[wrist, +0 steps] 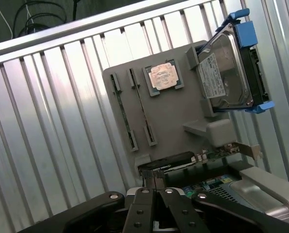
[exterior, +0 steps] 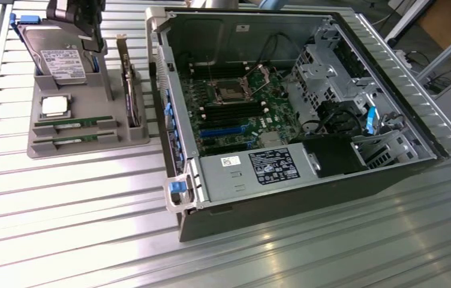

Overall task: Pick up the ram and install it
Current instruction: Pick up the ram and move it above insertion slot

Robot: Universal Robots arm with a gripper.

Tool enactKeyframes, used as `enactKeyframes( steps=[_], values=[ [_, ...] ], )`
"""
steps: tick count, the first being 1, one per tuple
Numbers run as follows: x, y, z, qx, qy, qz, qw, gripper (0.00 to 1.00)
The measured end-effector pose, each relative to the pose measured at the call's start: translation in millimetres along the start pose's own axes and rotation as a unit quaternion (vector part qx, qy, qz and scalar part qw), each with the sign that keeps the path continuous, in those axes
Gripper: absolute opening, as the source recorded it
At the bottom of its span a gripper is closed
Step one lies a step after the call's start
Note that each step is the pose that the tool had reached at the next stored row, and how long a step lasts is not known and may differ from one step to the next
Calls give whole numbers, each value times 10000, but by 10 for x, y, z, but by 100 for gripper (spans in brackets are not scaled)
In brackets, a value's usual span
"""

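Wrist view: closed fingers (wrist: pixel 153 187), untouched ram (wrist: pixel 123 110)

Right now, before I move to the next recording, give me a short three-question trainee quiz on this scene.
1. How many long green ram sticks lie in the grey plastic holder?
2. True or false: the black pincer holds a ram stick.
3. The square silver processor chip sits: A) in the grey holder; B) inside the open computer case; C) loose on the ribbed metal table.
Key: 1 two; 2 false; 3 A.
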State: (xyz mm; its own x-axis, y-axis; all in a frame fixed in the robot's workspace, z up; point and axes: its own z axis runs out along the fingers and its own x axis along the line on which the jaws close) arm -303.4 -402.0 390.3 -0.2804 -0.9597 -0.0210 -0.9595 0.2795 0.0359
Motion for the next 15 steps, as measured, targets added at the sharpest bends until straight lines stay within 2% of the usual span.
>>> enactKeyframes(
  steps=[7,15],
  values=[
    [0,0,0,-6,12,-292,9996,10],
    [0,0,0,-9,23,-513,9987,10]
  ],
)
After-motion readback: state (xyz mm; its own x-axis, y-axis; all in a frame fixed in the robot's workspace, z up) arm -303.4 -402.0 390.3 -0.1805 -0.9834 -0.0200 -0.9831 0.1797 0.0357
